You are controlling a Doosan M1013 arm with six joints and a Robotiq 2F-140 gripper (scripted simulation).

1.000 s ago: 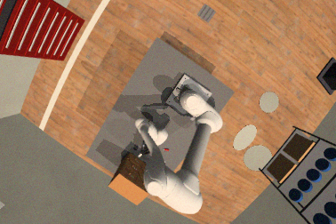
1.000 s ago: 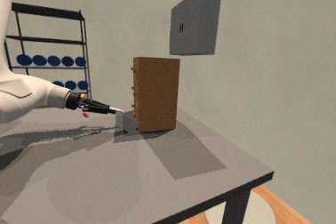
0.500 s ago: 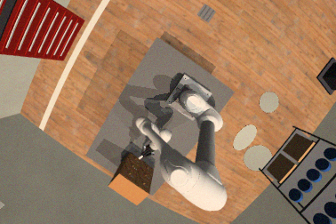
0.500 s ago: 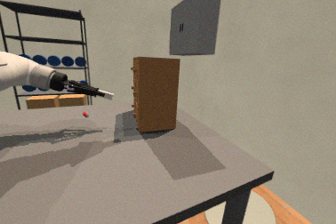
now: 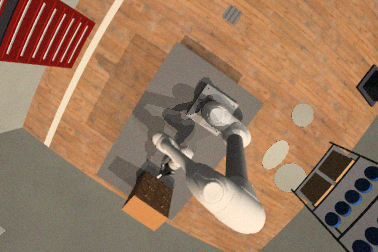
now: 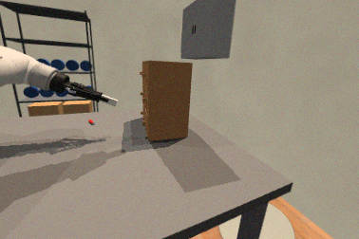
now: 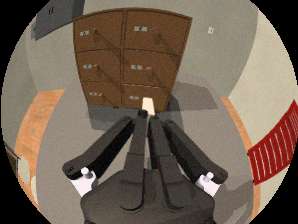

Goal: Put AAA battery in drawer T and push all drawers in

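In the exterior view the gripper, fingers pinched fully together on nothing, hangs left of centre, pointing right at the chest. The battery lies on the table just below and left of the fingertips, behind their reach; its long axis is too small to tell.
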